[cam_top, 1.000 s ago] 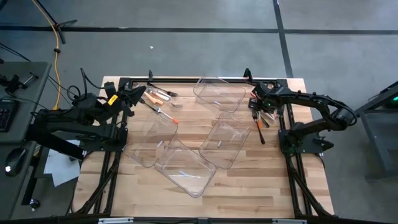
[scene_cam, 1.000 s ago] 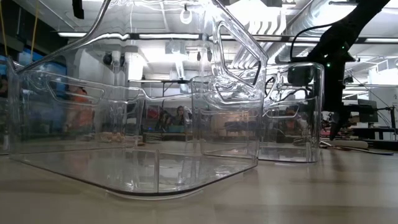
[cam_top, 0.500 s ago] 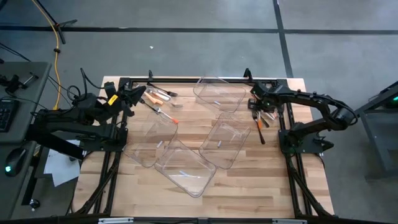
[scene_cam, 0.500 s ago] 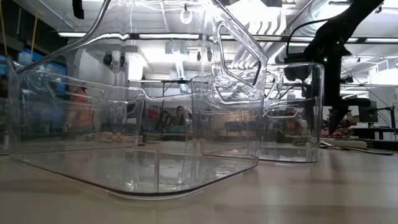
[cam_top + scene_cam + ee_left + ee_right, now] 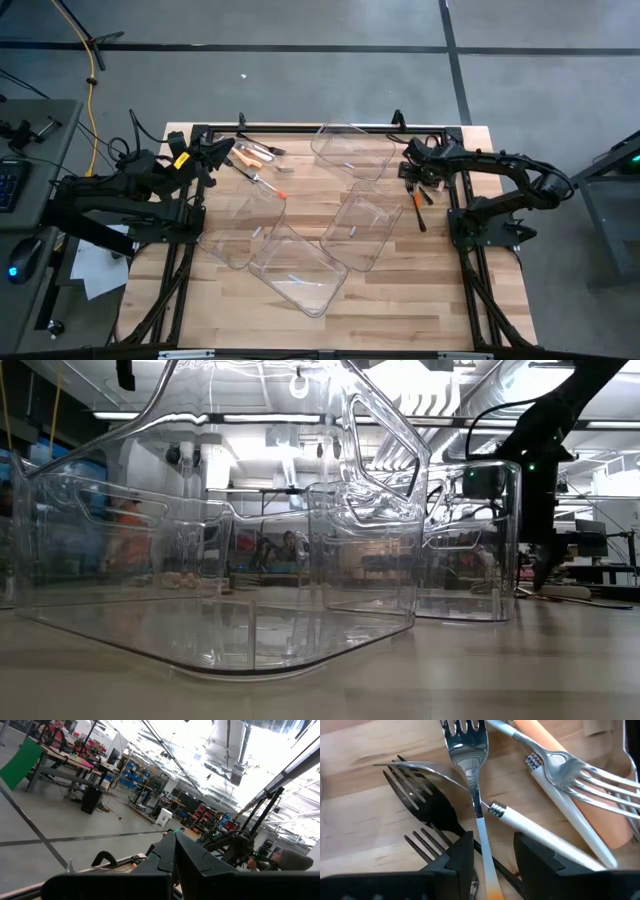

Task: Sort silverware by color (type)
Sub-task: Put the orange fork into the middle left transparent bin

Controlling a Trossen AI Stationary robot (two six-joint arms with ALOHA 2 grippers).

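Two heaps of silverware lie on the wooden table. One is at the far left (image 5: 257, 160), the other at the far right (image 5: 420, 190). My right gripper (image 5: 411, 176) points down over the right heap and is open. In the right wrist view its fingers (image 5: 492, 852) stand on either side of a silver fork with an orange handle (image 5: 481, 820). That fork lies over black forks (image 5: 427, 812) and beside a white-handled fork (image 5: 545, 832). My left gripper (image 5: 222, 152) waits shut, raised beside the left heap.
Several clear plastic bins stand on the table between the arms: one at the far side (image 5: 352, 150), one right of centre (image 5: 362, 225), two nearer and to the left (image 5: 245, 225) (image 5: 297, 265). A black piece (image 5: 420, 215) lies near the right arm's base.
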